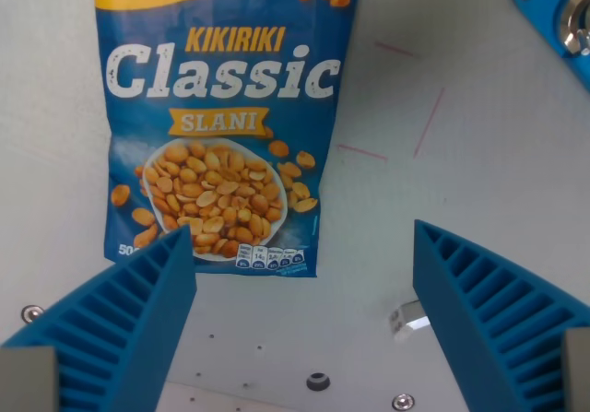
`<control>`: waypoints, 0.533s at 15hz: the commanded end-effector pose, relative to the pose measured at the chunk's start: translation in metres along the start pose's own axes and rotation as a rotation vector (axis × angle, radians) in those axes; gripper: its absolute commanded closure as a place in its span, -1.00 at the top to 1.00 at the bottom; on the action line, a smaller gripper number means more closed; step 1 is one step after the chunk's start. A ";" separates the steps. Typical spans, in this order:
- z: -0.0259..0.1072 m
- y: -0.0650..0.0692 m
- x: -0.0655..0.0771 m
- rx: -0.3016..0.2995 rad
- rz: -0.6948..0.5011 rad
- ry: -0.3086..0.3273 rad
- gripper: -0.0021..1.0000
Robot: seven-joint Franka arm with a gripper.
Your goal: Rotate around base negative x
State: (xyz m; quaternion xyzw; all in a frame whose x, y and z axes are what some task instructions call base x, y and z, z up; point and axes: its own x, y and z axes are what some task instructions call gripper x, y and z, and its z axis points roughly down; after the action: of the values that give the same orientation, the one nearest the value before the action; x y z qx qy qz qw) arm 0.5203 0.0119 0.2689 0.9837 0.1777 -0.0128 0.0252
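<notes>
While the wrist hangs above the white table [516, 200], we read the gripper [304, 288] as released: both blue fingers [129, 329] stand wide apart with nothing between them. At ten o'clock the peanut bag [226, 108] lies flat, its lower edge just beyond the left finger. At one o'clock a blue fixture [558, 11] shows partly. We judge the rotation in hand; the next move calls for pure tilting, no grasp.
</notes>
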 end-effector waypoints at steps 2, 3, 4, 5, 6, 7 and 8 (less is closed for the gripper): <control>-0.002 -0.003 0.001 -0.183 0.017 -0.066 1.00; -0.002 -0.003 0.001 -0.196 0.017 -0.071 1.00; -0.002 -0.003 0.001 -0.208 0.017 -0.076 1.00; -0.002 -0.003 0.001 -0.221 0.018 -0.081 1.00; -0.002 -0.003 0.001 -0.233 0.018 -0.085 1.00; -0.002 -0.003 0.001 -0.246 0.018 -0.090 1.00; -0.002 -0.003 0.001 -0.258 0.018 -0.095 1.00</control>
State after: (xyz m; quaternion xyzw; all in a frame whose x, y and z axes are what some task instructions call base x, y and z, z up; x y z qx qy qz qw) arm 0.5204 0.0121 0.2690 0.9813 0.1797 -0.0171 0.0665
